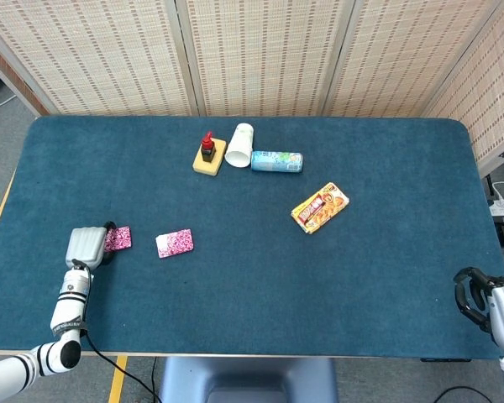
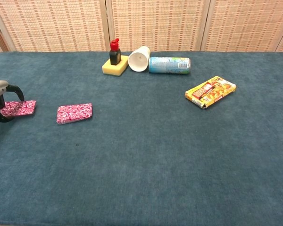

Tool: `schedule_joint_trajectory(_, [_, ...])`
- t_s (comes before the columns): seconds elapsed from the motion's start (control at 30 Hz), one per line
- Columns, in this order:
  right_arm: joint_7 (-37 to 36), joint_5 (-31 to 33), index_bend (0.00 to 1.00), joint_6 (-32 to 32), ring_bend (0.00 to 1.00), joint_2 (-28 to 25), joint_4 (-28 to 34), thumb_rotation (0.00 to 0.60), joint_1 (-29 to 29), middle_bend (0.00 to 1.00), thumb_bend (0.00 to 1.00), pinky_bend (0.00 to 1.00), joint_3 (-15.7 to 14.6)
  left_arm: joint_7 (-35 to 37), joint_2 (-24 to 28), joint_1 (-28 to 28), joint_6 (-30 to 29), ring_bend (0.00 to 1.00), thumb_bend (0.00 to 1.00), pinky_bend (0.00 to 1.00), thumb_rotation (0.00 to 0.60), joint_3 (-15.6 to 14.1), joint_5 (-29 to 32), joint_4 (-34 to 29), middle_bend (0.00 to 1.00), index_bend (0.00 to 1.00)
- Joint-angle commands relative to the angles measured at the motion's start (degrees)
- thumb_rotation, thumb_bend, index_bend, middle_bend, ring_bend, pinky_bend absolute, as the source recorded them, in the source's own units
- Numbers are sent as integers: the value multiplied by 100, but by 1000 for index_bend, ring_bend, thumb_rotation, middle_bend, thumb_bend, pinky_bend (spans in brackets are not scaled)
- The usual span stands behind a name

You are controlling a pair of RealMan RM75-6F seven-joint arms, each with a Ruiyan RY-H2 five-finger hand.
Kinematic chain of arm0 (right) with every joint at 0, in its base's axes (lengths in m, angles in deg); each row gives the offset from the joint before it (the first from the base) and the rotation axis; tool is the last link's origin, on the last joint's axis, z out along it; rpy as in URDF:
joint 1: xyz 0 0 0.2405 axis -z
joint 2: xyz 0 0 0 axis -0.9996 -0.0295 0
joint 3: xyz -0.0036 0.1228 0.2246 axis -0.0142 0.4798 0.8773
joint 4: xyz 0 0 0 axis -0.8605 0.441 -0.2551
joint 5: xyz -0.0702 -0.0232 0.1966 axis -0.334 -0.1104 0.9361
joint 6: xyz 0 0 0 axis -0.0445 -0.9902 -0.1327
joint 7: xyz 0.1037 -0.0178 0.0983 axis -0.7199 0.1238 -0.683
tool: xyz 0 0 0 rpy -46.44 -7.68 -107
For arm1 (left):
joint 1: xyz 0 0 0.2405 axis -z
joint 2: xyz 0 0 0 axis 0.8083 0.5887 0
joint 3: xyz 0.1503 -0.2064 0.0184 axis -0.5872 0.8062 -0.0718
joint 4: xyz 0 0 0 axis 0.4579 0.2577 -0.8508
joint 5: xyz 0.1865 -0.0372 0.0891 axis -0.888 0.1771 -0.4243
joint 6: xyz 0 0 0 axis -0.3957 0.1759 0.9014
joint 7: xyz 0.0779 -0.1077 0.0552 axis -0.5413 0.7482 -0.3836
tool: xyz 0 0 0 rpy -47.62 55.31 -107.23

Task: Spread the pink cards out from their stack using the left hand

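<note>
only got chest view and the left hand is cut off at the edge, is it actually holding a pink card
Observer: Head view shows the whole left hand at the table's near-left, fingers on a pink card pulled away from the stack; lifted or dragged, I cannot tell.
Operator: where's the right hand, not in my view at all
Observer: The right hand is over the table's near-right corner, fingers curled, holding nothing.
Operator: anything between card and stack
Observer: Only bare cloth; card and stack lie apart.
</note>
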Motion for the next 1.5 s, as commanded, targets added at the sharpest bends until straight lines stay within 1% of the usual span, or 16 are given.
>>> schedule_joint_trajectory(0.03, [-6, -5, 974, 11, 866, -3, 1, 600, 4, 911, 501, 866, -1, -56, -78, -26, 95, 1000, 358, 1000, 600, 21, -7, 96, 1000, 354])
schedule_joint_trajectory(0.07, [-10, -8, 974, 20, 866, -4, 0, 600, 9, 911, 501, 866, -2, -93, -89, -26, 114, 1000, 357, 1000, 600, 29, 11, 109, 1000, 311])
schedule_joint_trajectory(0.27, [-61, 0, 974, 64, 866, -15, -9, 600, 22, 911, 501, 866, 15, -388, -87, -41, 177, 1000, 356, 1000, 600, 98, 210, 38, 1000, 127])
schedule_joint_trajectory(0.37, [-67, -4, 974, 65, 866, -18, -14, 600, 23, 911, 501, 866, 13, -576, 16, -52, 149, 1000, 359, 1000, 600, 124, 309, -173, 1000, 55])
schedule_joint_trajectory(0.47, [-76, -11, 974, 75, 866, -16, -21, 600, 26, 911, 501, 866, 11, -740, 176, -66, 90, 1000, 361, 1000, 600, 148, 383, -474, 1000, 16])
schedule_joint_trajectory(0.53, [-81, -17, 974, 79, 866, -15, -22, 600, 27, 911, 501, 866, 8, -807, 362, -80, 58, 1000, 361, 1000, 600, 194, 464, -826, 1000, 26])
schedule_joint_trajectory(0.6, [-83, -20, 974, 80, 866, -13, -23, 600, 27, 911, 501, 866, 8, -797, 554, -95, -15, 1000, 360, 1000, 600, 257, 467, -1229, 1000, 59])
schedule_joint_trajectory(0.67, [-73, -18, 974, 70, 866, -2, -25, 600, 19, 911, 501, 866, 11, -694, 796, -92, -53, 1000, 359, 1000, 600, 345, 388, -1823, 1000, 89])
schedule_joint_trajectory(0.73, [-62, -24, 974, 57, 866, 2, -28, 600, 15, 911, 501, 866, 4, -766, 918, -34, -69, 1000, 359, 1000, 600, 377, 355, -2207, 1000, 104])
schedule_joint_trajectory(0.8, [-54, -31, 974, 46, 866, 1, -27, 600, 12, 911, 501, 866, -5, -897, 930, 47, -101, 1000, 359, 1000, 600, 415, 401, -2431, 1000, 108])
schedule_joint_trajectory(0.9, [-51, -33, 974, 45, 866, 0, -25, 600, 12, 911, 501, 866, -7, -976, 917, 91, -125, 1000, 356, 1000, 600, 439, 469, -2522, 1000, 102])
schedule_joint_trajectory(0.97, [-54, -35, 974, 54, 866, -1, -26, 600, 16, 911, 501, 866, -6, -1107, 812, 240, -114, 1000, 347, 1000, 600, 534, 624, -2719, 1000, 86])
schedule_joint_trajectory(1.0, [-73, -21, 974, 70, 866, -9, -29, 600, 24, 911, 501, 866, 3, -1256, 641, 419, -67, 1000, 342, 1000, 600, 613, 761, -2771, 1000, 81])
schedule_joint_trajectory(1.1, [-105, -3, 974, 63, 866, -24, -31, 600, 22, 911, 501, 866, 11, -1602, 402, 668, -123, 1000, 341, 1000, 600, 676, 1193, -2720, 1000, 79])
schedule_joint_trajectory(1.23, [-122, -18, 974, 64, 866, -31, -35, 600, 22, 911, 501, 866, 2, -1863, 171, 886, -183, 1000, 349, 1000, 600, 666, 1506, -2619, 1000, 81])
schedule_joint_trajectory(1.5, [-127, -24, 974, 60, 866, -35, -38, 600, 21, 911, 501, 866, -4, -2079, -144, 1088, -391, 1000, 354, 1000, 600, 555, 1650, -2467, 1000, 121])
